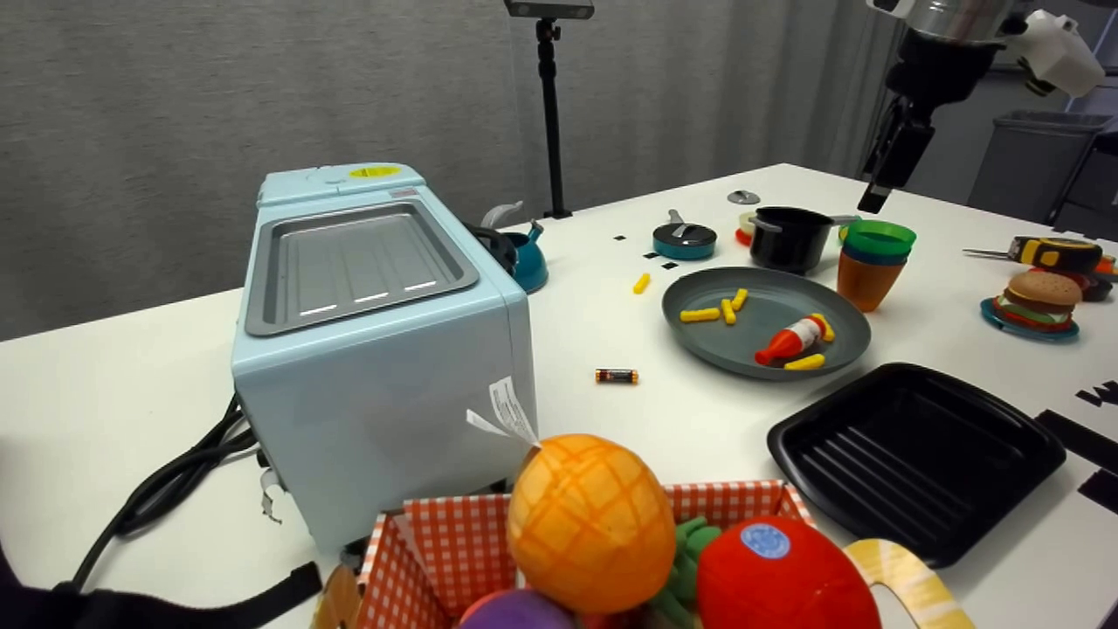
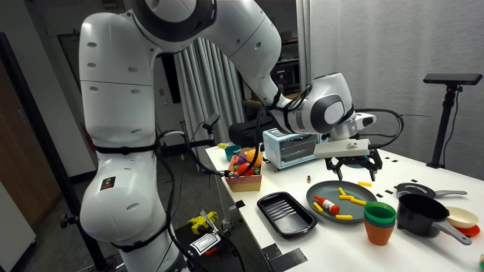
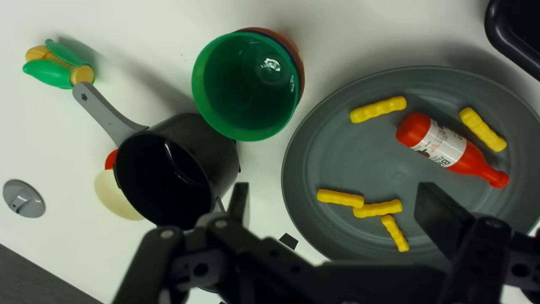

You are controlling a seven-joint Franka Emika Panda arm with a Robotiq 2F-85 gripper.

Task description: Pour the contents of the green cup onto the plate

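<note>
The green cup (image 1: 880, 238) stands upright beside the plate, nested in a stack with a blue and an orange cup; it also shows in an exterior view (image 2: 380, 212) and the wrist view (image 3: 249, 88), where no pieces show inside it. Several yellow pieces (image 3: 378, 109) lie on the dark grey plate (image 3: 312, 122), with a red toy bottle (image 3: 443, 145). Another yellow piece (image 1: 642, 283) lies on the table off the plate. The plate shows in both exterior views (image 1: 742, 345) (image 2: 321, 189). My gripper (image 2: 356, 176) is open and empty above the plate, its fingers wide apart in the wrist view (image 3: 333, 202).
A black pot (image 2: 421, 215) stands close to the cup stack. A black ridged tray (image 1: 917, 454) lies beside the plate. A light blue toaster oven (image 1: 384, 393), a basket of toy fruit (image 2: 244, 185), a small pan (image 2: 416, 190) and a toy burger (image 1: 1038, 301) are around.
</note>
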